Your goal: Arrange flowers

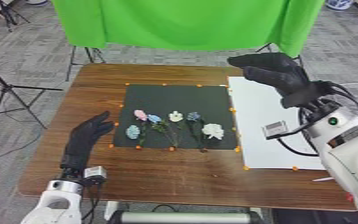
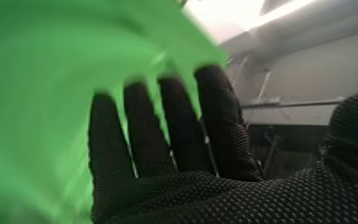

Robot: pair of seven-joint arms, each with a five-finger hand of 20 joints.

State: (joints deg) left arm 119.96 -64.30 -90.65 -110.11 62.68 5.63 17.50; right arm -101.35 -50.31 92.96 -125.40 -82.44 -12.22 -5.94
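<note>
The flowers (image 1: 213,131) lie side by side on the dark mat (image 1: 175,95). The right hand (image 1: 278,74) is raised, fingers straight and empty; the left hand (image 1: 87,134), fingers loosely extended, is near the mat

Six round-headed, green-stemmed flowers (image 1: 175,116), pink, white and blue, lay side by side on a dark rectangular mat (image 1: 171,95), stems toward me.

I see a brown wood counter (image 1: 167,172) with a soft sheen, a matt dark mat (image 1: 153,97) and a smooth, papery white sheet (image 1: 258,117). The green drape (image 1: 184,25) is folded cloth. My right hand (image 1: 284,76) wears matt black fabric, its weave finely dimpled. The right arm's white shell (image 1: 353,150) looks like smooth plastic.
</note>
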